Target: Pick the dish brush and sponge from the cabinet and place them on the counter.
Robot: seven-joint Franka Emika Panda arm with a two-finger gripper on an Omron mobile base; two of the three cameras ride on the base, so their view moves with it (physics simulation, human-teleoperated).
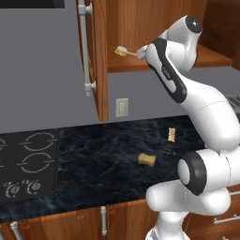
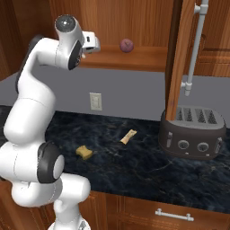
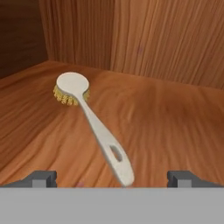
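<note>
The dish brush point(image 3: 92, 122) lies flat on the wooden shelf of the open cabinet point(image 2: 134, 59), with its round head point(image 1: 121, 51) to the far left and its white handle pointing back at the hand. My gripper point(image 3: 113, 178) is open, level with the shelf. The end of the handle lies between the two fingertips point(image 3: 42, 178), and nothing is gripped. The sponge point(image 1: 146, 160) rests on the black counter point(image 1: 93, 154), seen also as the sponge point(image 2: 84, 152) in front of the arm's base.
A purple-red ball point(image 2: 126, 45) sits further right on the shelf. A small tan bar point(image 1: 171, 134) lies on the counter behind the sponge. The toaster point(image 2: 193, 132) stands at right under the open cabinet door point(image 2: 179, 58). The stovetop point(image 1: 28, 164) is at left.
</note>
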